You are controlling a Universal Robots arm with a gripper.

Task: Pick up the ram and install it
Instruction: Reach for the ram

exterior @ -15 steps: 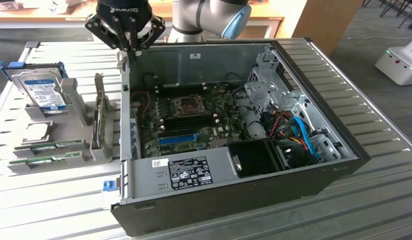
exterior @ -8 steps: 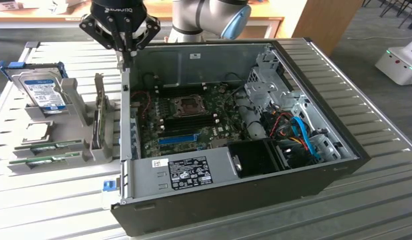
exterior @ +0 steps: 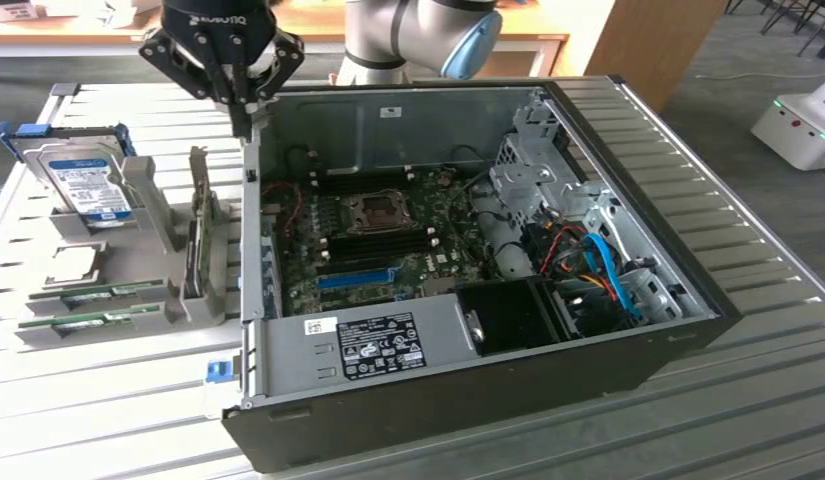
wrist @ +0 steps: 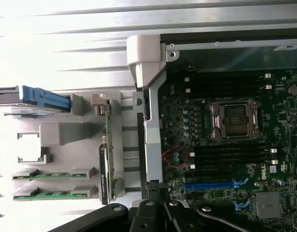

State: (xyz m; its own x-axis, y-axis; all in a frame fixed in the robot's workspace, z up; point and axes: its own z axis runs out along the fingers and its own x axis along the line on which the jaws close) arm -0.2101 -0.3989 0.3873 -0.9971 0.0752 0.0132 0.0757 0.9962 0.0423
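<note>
Two ram sticks, thin green boards, stand on their long edges in a grey holder (exterior: 119, 250) on the exterior view's left: one ram stick (exterior: 95, 294) (wrist: 51, 174) and a second ram stick (exterior: 89, 322) (wrist: 50, 195) beside it. My gripper (exterior: 241, 118) (wrist: 156, 187) hangs shut and holds nothing, high over the back-left rim of the open computer case (exterior: 426, 380), well apart from the sticks. Black memory slots (exterior: 385, 240) (wrist: 230, 154) run beside the processor socket (exterior: 380, 209) (wrist: 234, 118) on the motherboard.
A silver hard drive (exterior: 87, 182) with a blue label stands in the holder's back. An upright card (exterior: 199, 228) (wrist: 106, 145) sits in the holder next to the case wall. A blue motherboard slot (exterior: 352, 277) (wrist: 209, 184), cables and a drive cage (exterior: 539, 170) crowd the case.
</note>
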